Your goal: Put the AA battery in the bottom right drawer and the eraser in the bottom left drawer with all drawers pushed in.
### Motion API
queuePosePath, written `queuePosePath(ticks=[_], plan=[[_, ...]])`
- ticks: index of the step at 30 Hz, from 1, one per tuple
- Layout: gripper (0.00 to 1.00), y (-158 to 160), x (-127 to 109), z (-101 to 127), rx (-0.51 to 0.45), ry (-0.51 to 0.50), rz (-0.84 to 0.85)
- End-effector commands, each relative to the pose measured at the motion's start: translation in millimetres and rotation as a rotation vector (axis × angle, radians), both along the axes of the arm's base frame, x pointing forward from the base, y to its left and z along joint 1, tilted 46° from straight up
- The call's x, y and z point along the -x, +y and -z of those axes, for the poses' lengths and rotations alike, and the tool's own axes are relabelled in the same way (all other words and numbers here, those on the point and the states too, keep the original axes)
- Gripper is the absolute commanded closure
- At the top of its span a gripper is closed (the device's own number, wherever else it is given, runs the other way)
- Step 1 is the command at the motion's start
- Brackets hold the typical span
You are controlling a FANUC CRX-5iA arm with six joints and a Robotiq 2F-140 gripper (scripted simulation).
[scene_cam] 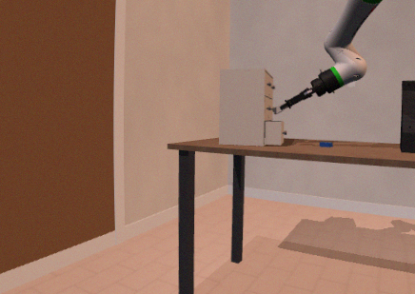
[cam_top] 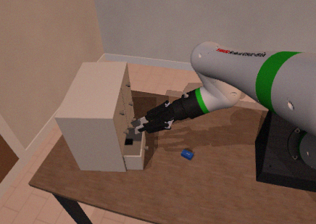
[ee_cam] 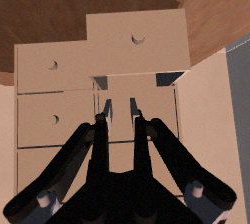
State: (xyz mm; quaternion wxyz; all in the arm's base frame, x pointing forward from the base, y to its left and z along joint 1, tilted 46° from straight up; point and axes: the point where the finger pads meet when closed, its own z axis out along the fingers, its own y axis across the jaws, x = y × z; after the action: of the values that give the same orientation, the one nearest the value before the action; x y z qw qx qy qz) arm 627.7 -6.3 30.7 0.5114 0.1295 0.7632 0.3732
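The small beige chest (cam_top: 92, 115) stands at the table's left end. Its bottom-row left drawer (cam_top: 135, 151) is pulled partway out; it also shows in the wrist view (ee_cam: 138, 42) and in the side view (scene_cam: 274, 132). A small black block, the eraser (cam_top: 128, 141), lies inside that open drawer. My gripper (cam_top: 139, 126) hovers just above the open drawer, close to the chest front, with its fingers a little apart and nothing between them. A small blue object (cam_top: 187, 154) lies on the table to the right of the chest; I cannot tell whether it is the battery.
The other drawers, with small knobs (ee_cam: 55, 65), sit in the chest. The robot's dark base (cam_top: 286, 159) stands at the table's right end. A wall runs close behind and to the left of the chest.
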Motion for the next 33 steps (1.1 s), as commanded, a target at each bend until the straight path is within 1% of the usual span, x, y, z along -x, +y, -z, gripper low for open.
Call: queuePosePath(ticks=[1,2,3,21,27,29,33], plan=[[0.77,0,0,0,0.000,0.000,0.000],[0.77,0,0,0,0.000,0.000,0.000],[0.00,0,0,0,0.000,0.000,0.000],[0.00,-1,3,0,0.000,0.000,0.000],[0.00,-3,17,2,0.000,0.000,0.000],[0.00,-3,17,2,0.000,0.000,0.000],[0.00,-5,35,5,0.000,0.000,0.000]])
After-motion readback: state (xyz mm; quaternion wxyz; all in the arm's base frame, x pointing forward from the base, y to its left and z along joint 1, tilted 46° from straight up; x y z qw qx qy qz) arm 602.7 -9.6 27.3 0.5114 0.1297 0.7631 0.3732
